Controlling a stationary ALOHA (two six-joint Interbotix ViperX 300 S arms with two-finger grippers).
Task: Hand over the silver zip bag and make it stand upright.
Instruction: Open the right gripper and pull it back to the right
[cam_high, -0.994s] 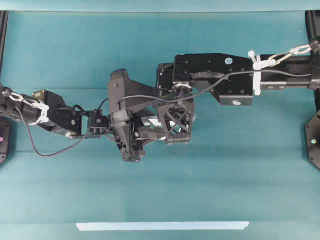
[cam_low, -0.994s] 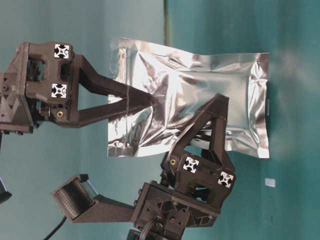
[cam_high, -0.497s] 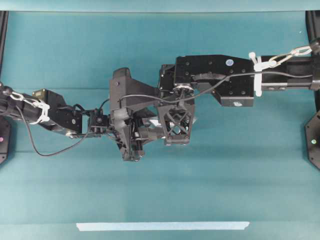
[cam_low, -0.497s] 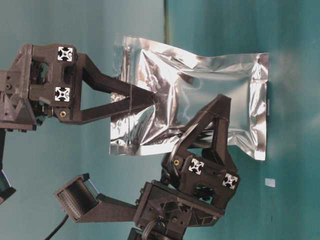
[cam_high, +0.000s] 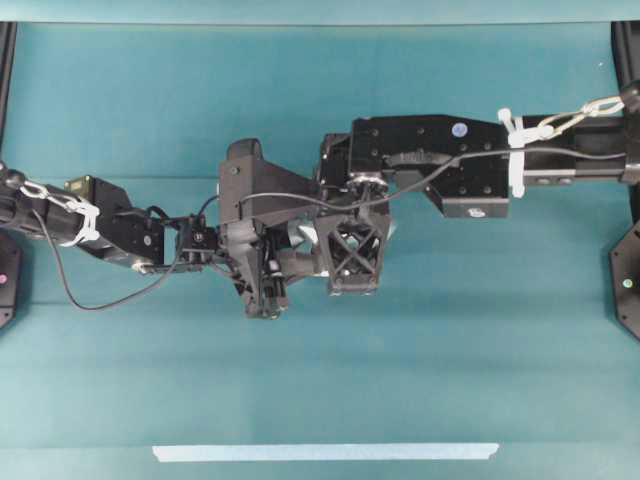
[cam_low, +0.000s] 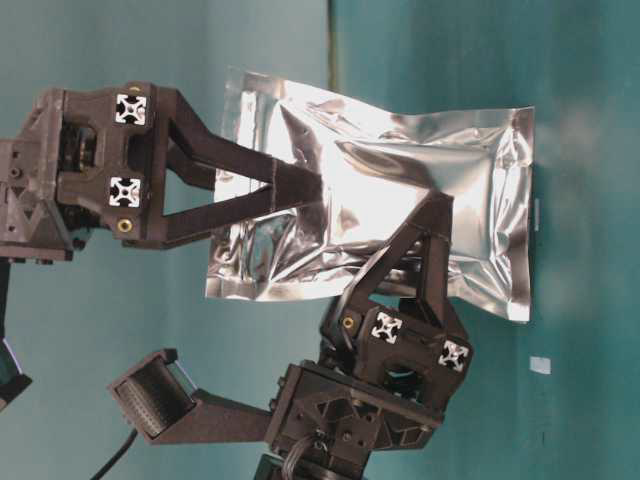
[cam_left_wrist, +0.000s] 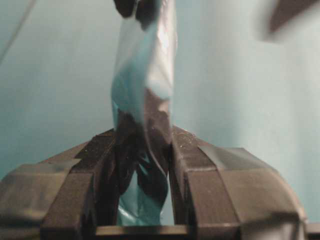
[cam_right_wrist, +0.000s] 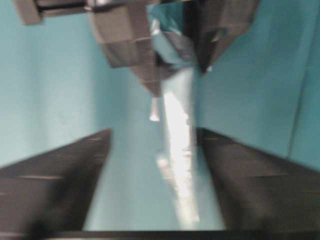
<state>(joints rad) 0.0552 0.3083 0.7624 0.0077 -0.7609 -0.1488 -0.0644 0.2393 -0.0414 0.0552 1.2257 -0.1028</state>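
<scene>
- The teal table (cam_high: 320, 380) fills the overhead view, and my two arms meet over its middle.
- The silver zip bag (cam_low: 400, 170) hangs between my grippers as a crinkled foil sheet. Seen from table level, one short edge faces the table, but I cannot tell whether it touches.
- My right gripper (cam_low: 305, 190) points down at the bag. A moment ago its fingers were pinched to a point on the foil. Now they stand spread, with the bag's thin edge loose in the gap, so this side has let go.
- My left gripper (cam_left_wrist: 145, 150) reaches in level from the side, its jaws narrow and clamped on the bag. The foil is squeezed and twisted between the pads, much as it was a second ago.
- The bag has sagged slightly at the released corner.
- I judge the handover done, because the left gripper alone carries the bag.
- Standing it upright is not yet done. My right gripper must clear away first.
- A pale tape strip (cam_high: 325, 452) lies near the table's front edge, well apart from the bag.
</scene>
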